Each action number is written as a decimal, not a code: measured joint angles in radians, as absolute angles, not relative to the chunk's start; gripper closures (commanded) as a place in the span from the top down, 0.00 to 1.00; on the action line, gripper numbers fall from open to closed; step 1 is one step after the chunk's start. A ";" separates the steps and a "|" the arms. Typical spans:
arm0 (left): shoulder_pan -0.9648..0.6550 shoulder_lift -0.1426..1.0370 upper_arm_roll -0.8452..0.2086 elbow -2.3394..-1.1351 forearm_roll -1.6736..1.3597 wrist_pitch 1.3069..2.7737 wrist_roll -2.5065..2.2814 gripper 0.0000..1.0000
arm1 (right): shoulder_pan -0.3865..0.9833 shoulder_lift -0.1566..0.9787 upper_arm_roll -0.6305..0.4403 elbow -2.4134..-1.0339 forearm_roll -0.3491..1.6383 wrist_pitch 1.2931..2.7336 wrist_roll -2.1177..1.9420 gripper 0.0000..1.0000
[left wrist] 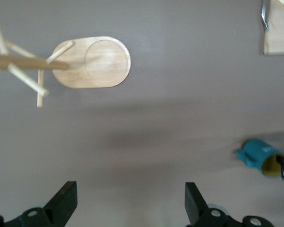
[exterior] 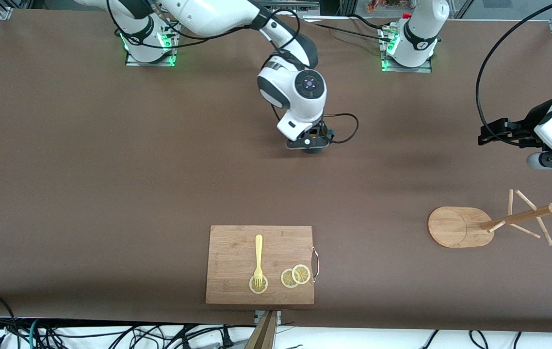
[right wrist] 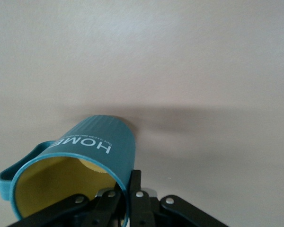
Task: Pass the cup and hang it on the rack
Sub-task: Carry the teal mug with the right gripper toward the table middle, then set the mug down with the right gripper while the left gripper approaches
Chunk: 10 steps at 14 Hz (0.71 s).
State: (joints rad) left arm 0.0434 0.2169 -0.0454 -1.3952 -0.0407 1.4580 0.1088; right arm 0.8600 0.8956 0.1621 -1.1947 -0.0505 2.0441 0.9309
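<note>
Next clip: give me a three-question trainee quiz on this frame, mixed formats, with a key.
1. True or false: the right gripper is shut on the cup.
2. The left gripper is: A open, B shut on a peg, C holding the fork.
3. Fill in: the fork lies on the ____ board.

Key: 1 true. 2 A; it hangs over bare table near the rack, holding nothing. 3 cutting.

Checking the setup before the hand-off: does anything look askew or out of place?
Nothing is spilled or damaged. The cup hangs tilted, pinched at its rim by the right pincer over bare table. The rack stands toward the left arm's end; the left pincer waits open above it.
</note>
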 measured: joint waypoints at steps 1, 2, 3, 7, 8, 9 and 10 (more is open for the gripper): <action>0.053 0.223 -0.041 -1.396 -0.050 1.455 0.194 1.00 | 0.886 0.911 0.144 -1.169 -0.056 2.041 0.946 0.00; 0.059 0.230 -0.038 -1.398 -0.055 1.452 0.267 1.00 | 0.897 0.917 0.136 -1.156 -0.056 2.041 0.960 0.00; 0.061 0.236 -0.039 -1.407 -0.057 1.450 0.331 1.00 | 0.900 0.923 0.134 -1.150 -0.055 2.042 0.972 0.00; 0.048 0.248 -0.043 -1.491 -0.061 1.448 0.581 1.00 | 0.894 0.925 0.129 -1.145 -0.052 2.050 0.978 0.00; 0.046 0.250 -0.043 -1.518 -0.061 1.452 0.639 1.00 | 0.891 0.926 0.127 -1.145 -0.052 2.056 0.979 0.00; 0.045 0.250 -0.043 -1.547 -0.062 1.457 0.691 1.00 | 0.886 0.927 0.126 -1.145 -0.052 2.061 0.979 0.00; 0.043 0.251 -0.044 -1.579 -0.070 1.466 0.740 1.00 | 0.883 0.927 0.126 -1.145 -0.051 2.066 0.979 0.03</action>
